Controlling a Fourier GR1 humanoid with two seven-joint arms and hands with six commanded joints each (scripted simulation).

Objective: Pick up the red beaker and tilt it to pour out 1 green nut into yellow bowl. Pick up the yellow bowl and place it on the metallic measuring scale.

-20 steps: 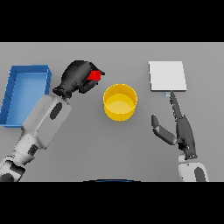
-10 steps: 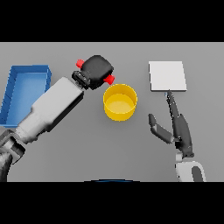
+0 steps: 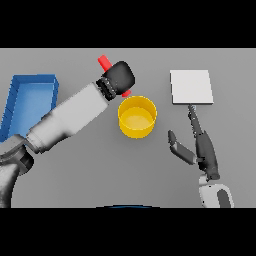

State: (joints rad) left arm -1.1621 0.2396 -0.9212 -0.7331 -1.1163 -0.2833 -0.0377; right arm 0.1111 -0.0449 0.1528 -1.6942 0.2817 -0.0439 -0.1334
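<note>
Left robot hand (image 3: 119,78) is clenched around the red beaker (image 3: 105,63), held tilted just above the far rim of the yellow bowl (image 3: 136,117), evidently to tip out the nut. The forearm reaches diagonally across the desk (image 3: 100,170). Right robot hand (image 3: 200,145) rests released beside the metallic measuring scale (image 3: 191,86).

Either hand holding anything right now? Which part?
The left hand is curled round the middle of the red beaker, whose ends stick out either side, by the yellow bowl's rim. The right hand is open and holds nothing.
</note>
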